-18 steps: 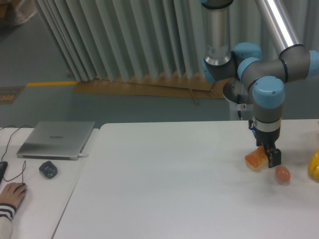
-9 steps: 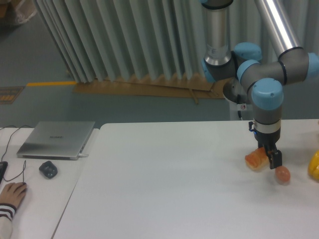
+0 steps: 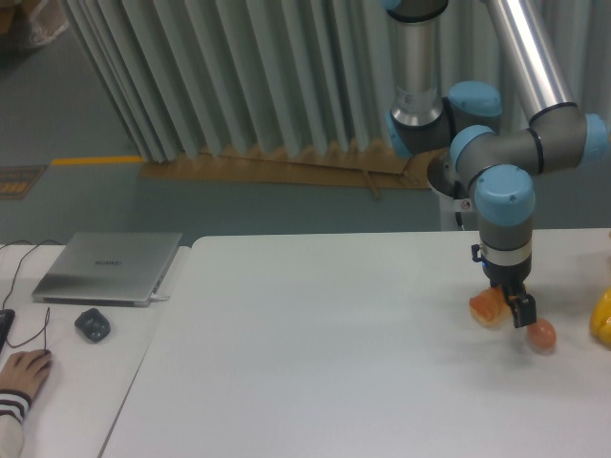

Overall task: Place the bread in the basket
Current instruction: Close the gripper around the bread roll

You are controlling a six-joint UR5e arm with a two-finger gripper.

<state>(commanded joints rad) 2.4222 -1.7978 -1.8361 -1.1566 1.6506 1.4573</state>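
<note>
The bread (image 3: 485,307), a small golden-orange bun, lies on the white table (image 3: 315,353) at the right. My gripper (image 3: 511,305) points straight down at the bun's right end. One dark finger (image 3: 521,310) shows against that end, and the other finger is partly in view above the bun. The fingers are not closed on the bun. The basket is out of view.
A small brown egg-shaped thing (image 3: 541,334) lies just right of the gripper. A bright yellow thing (image 3: 602,320) sits at the right edge. On a side table at the left are a laptop (image 3: 110,267), a mouse (image 3: 93,325) and a person's hand (image 3: 21,370).
The arm's wrist has shifted a little to the left and down, and the gripper has crept slightly left over the bun's right end. The bun stays where it was.
</note>
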